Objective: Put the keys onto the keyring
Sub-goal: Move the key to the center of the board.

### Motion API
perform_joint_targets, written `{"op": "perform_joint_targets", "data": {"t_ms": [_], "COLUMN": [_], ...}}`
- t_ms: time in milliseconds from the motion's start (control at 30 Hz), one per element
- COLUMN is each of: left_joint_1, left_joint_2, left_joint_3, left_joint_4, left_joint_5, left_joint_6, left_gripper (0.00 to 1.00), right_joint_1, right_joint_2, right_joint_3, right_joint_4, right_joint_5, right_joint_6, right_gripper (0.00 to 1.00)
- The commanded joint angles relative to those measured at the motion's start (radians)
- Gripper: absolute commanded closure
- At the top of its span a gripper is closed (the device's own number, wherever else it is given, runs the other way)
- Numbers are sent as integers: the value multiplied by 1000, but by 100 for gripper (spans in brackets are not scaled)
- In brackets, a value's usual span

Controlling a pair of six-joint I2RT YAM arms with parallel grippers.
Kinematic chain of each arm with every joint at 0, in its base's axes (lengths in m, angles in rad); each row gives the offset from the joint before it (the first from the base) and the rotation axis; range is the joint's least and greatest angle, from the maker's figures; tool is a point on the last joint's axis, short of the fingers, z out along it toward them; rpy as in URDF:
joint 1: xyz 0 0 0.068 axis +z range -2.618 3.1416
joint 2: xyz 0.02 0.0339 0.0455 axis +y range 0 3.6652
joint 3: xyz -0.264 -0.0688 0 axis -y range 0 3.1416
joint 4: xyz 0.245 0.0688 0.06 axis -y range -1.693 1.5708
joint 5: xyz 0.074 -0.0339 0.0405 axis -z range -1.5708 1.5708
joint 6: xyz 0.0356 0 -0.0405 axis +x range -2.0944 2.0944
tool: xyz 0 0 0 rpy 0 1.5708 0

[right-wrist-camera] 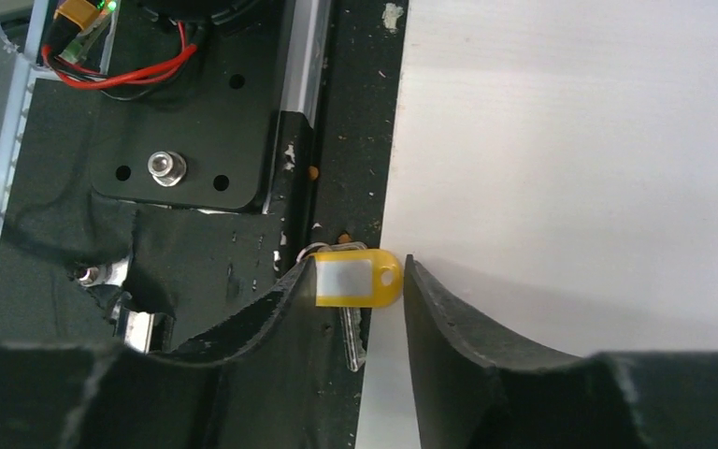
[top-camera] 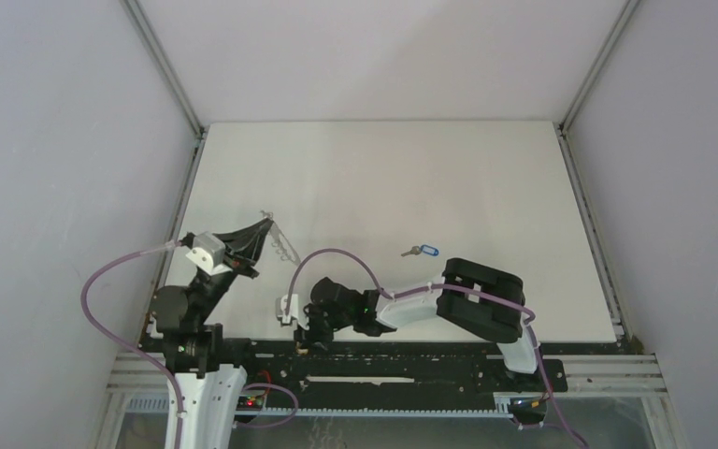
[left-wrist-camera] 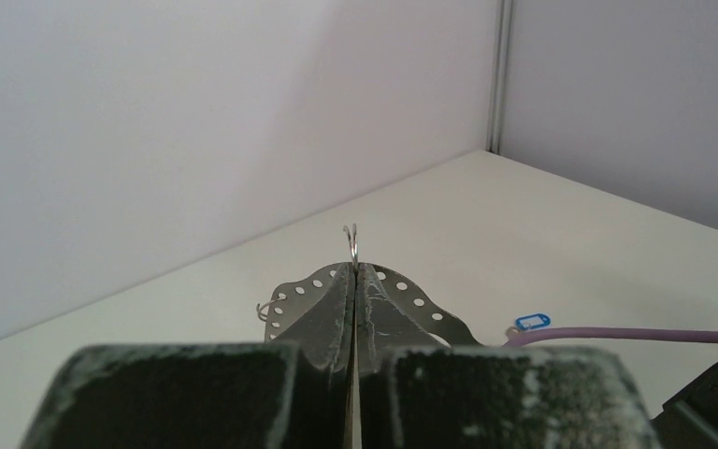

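Left of the yellow key (right-wrist-camera: 355, 281), the left gripper (left-wrist-camera: 356, 273) pinches the keyring (left-wrist-camera: 354, 245) tight. Right over that key the right gripper (right-wrist-camera: 359, 267) hangs partly open, the key's head lying across from finger to finger. Further right lies the blue key (top-camera: 423, 251).

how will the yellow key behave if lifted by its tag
The yellow key looks small and thin, so probably light. Its flat plastic tag seems smooth, so it may twist or slip in the right gripper. The metal blade seems linked to the tag by a small ring, so it will likely dangle, not stay stiff.
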Motion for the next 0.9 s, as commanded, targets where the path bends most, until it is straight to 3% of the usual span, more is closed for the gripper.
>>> {"op": "perform_joint_targets", "data": {"t_ms": [0, 167, 333, 600, 867], "left_joint_1": [10, 11, 11, 10, 9], "left_joint_2": [-7, -1, 5, 8, 14], "left_joint_3": [68, 76, 77, 82, 82], "left_joint_4": [24, 25, 33, 24, 30], "left_joint_5": [15, 25, 35, 43, 47], "left_joint_6": [19, 28, 28, 39, 36], "left_gripper": [100, 100, 100, 100, 100], "right_joint_1": [24, 31, 30, 1, -58], "right_joint_2": [14, 17, -2, -120, -250], "right_joint_3": [11, 11, 8, -47, -144], "right_joint_4": [-16, -30, -20, 21, 83], "right_joint_5": [19, 38, 20, -95, -76], "right_joint_6": [-17, -14, -9, 41, 86], "right_gripper": [57, 75, 100, 100, 100]}}
